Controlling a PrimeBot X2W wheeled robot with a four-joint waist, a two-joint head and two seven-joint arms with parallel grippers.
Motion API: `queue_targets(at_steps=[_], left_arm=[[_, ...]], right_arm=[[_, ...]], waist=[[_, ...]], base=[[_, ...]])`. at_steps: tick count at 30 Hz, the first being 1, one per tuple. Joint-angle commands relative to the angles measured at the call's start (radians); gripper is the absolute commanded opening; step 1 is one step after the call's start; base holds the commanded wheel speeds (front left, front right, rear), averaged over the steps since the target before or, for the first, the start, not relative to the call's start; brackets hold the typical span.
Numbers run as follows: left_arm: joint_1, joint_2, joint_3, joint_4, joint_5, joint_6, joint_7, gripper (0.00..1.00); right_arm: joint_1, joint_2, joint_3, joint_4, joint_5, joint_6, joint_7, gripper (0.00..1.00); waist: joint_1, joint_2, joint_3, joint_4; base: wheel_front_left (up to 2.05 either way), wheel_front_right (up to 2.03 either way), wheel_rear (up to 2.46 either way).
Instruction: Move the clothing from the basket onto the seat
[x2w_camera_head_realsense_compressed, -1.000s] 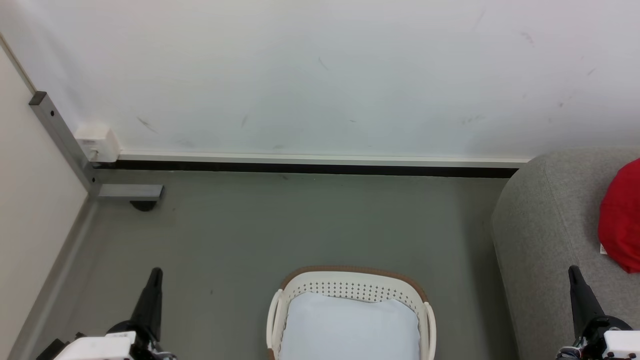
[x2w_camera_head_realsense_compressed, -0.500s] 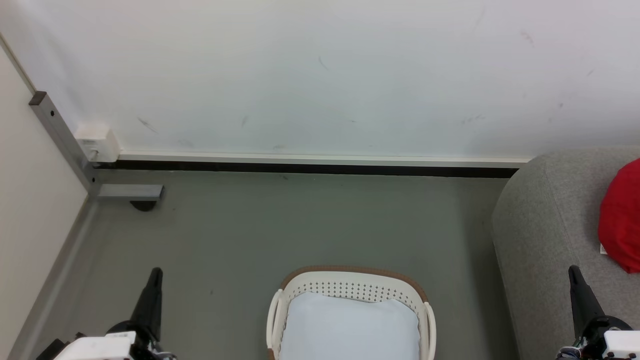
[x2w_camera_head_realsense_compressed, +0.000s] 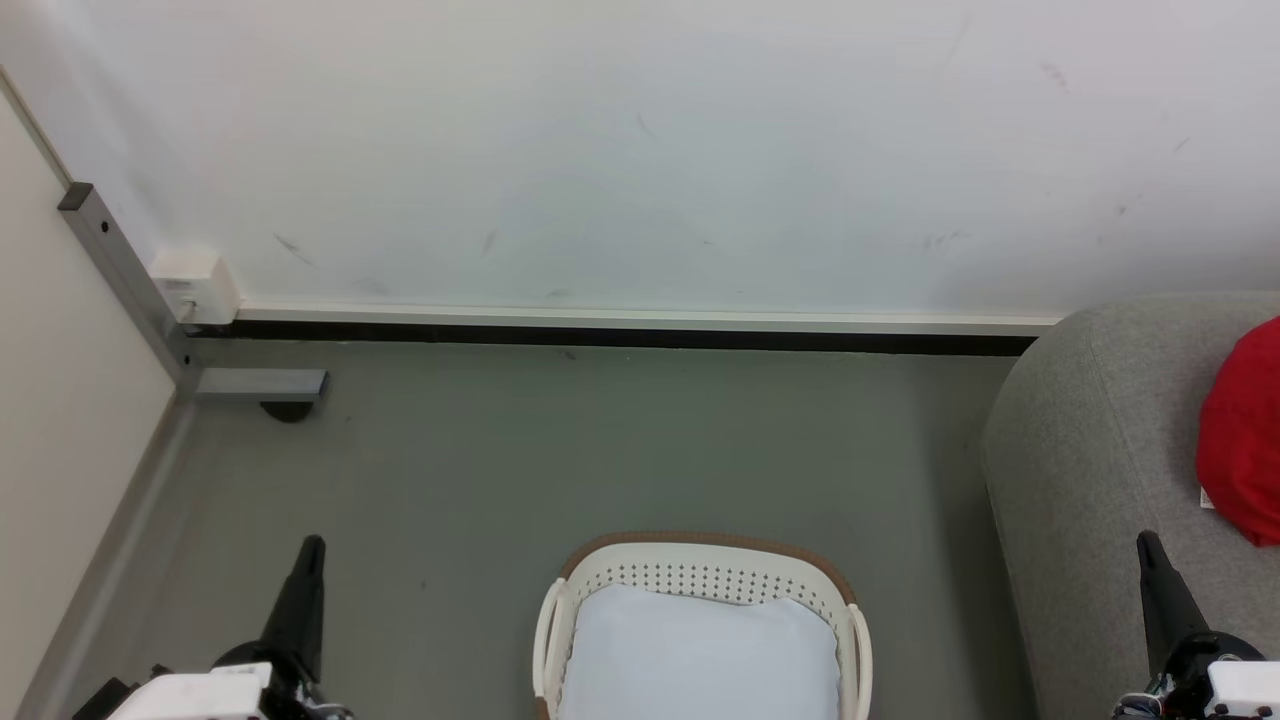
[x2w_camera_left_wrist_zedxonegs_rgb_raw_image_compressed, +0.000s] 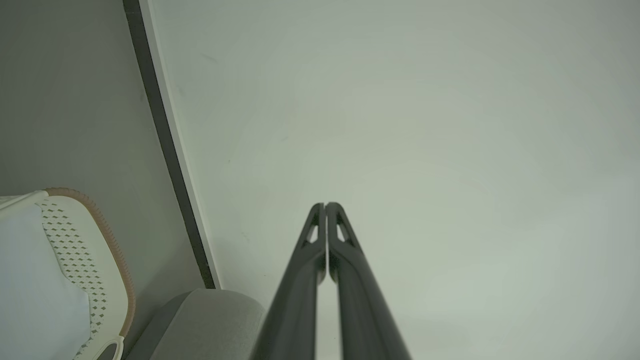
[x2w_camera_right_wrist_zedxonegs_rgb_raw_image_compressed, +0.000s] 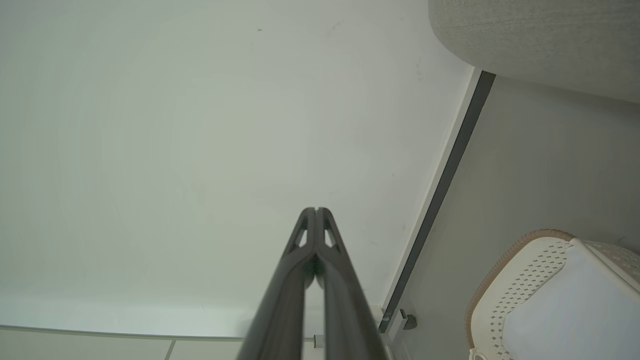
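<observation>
The red clothing (x2w_camera_head_realsense_compressed: 1245, 435) lies bunched on the grey seat (x2w_camera_head_realsense_compressed: 1090, 450) at the right edge of the head view. The white basket (x2w_camera_head_realsense_compressed: 705, 560) with its brown rim stands on the floor at bottom centre, with a pale blue-white pad (x2w_camera_head_realsense_compressed: 700, 655) in it. My left gripper (x2w_camera_head_realsense_compressed: 312, 545) is shut and empty, low at the left, well apart from the basket. Down at the lower right, my right gripper (x2w_camera_head_realsense_compressed: 1146, 540) is shut and empty over the seat's front. In the wrist views both grippers (x2w_camera_left_wrist_zedxonegs_rgb_raw_image_compressed: 325, 205) (x2w_camera_right_wrist_zedxonegs_rgb_raw_image_compressed: 316, 210) point at the white wall, fingertips touching.
A white wall (x2w_camera_head_realsense_compressed: 640, 150) with a dark baseboard (x2w_camera_head_realsense_compressed: 600, 335) runs across the back. A grey metal post (x2w_camera_head_realsense_compressed: 120, 280) and a white box (x2w_camera_head_realsense_compressed: 192, 285) stand in the left corner. Grey floor (x2w_camera_head_realsense_compressed: 600, 450) spreads between wall, basket and seat.
</observation>
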Motion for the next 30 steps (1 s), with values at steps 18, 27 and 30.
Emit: queue_targets(at_steps=[18,27,30], left_arm=[[-0.008,0.002,0.001,-0.004,-0.013,0.001,0.003,0.0],[-0.008,0.002,0.001,-0.004,-0.013,0.001,0.003,0.0],[-0.008,0.002,0.001,-0.004,-0.013,0.001,0.003,0.0]], right_arm=[[-0.013,0.001,-0.005,0.003,-0.009,-0.002,0.003,0.0],[-0.013,0.001,-0.005,0.003,-0.009,-0.002,0.003,0.0],[-0.013,0.001,-0.005,0.003,-0.01,-0.002,0.004,0.0]], waist=[[0.0,0.0,0.0,0.0],[0.0,0.0,0.0,0.0],[0.0,0.0,0.0,0.0]], base=[[0.0,0.0,0.0],[0.0,0.0,0.0],[0.0,0.0,0.0]])
